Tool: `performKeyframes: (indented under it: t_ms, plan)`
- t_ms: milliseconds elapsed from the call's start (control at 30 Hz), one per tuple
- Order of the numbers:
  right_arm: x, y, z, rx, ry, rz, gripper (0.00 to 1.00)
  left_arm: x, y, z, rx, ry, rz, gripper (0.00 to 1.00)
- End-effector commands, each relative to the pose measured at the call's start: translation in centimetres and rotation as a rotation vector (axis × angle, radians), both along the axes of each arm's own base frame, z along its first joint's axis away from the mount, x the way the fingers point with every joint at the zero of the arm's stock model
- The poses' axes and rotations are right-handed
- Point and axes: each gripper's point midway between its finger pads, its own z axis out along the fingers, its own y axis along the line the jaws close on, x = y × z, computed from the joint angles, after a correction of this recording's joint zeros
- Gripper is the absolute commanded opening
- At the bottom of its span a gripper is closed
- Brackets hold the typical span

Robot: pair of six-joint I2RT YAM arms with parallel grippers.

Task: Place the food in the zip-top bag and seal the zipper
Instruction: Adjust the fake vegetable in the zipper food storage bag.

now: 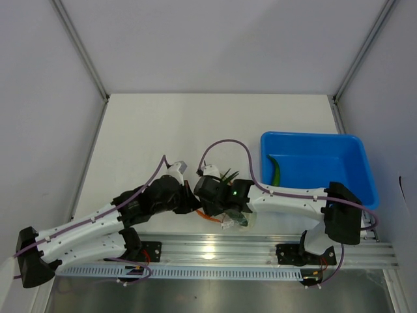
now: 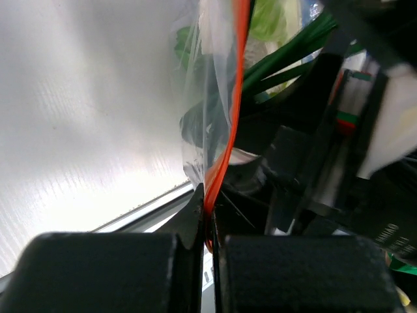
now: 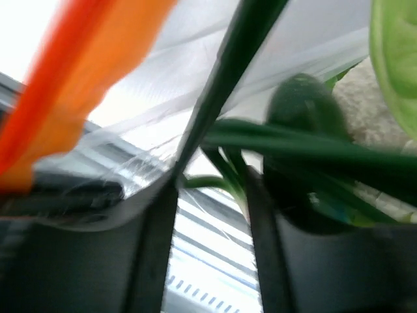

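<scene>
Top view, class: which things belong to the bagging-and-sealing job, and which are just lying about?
Job: zip-top bag, zipper, greens in the bag, loose green piece.
Lying about: blue bin holding that piece, metal rail.

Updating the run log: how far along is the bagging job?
Done: greens sit in the zip-top bag. In hand: left gripper is pinched on the zipper; right gripper is at the bag, grip unclear. Left: one green piece lies in the blue bin, and I can't tell whether the zipper is closed along its length.
</scene>
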Motion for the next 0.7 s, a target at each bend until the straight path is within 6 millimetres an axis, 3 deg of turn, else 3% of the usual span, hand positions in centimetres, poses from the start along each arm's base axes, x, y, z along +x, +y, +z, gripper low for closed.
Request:
performKeyframes:
  t_ms: [0,33,200,533,667]
  plan:
    - [-0.6,-5.0,-0.5,-0.183,-0.003,0.011,0.54,1.0,-1.3,4.4,-0.136,-0.081,0.01,0.01]
    - [-0.7,-4.2,1.4,-0.128,-0.018,0.023,0.57,1.0,-1.4,4.5,-0.141,-0.083,0.009,0.01]
    - [-1.3,-3.0,6.6,0.006,-0.056,0.038,0.82,1.3,-1.9,4.5,-0.132,-0.084,0.001,0.01]
    - [-2.6,-2.6,15.5,0.237,-0.131,0.058,0.84,1.5,-2.2,5.2,-0.13,-0.095,-0.005,0.01]
    - [-2.5,-3.0,17.7,0.308,-0.162,0.051,0.84,1.6,-2.4,5.4,-0.134,-0.099,-0.006,0.01]
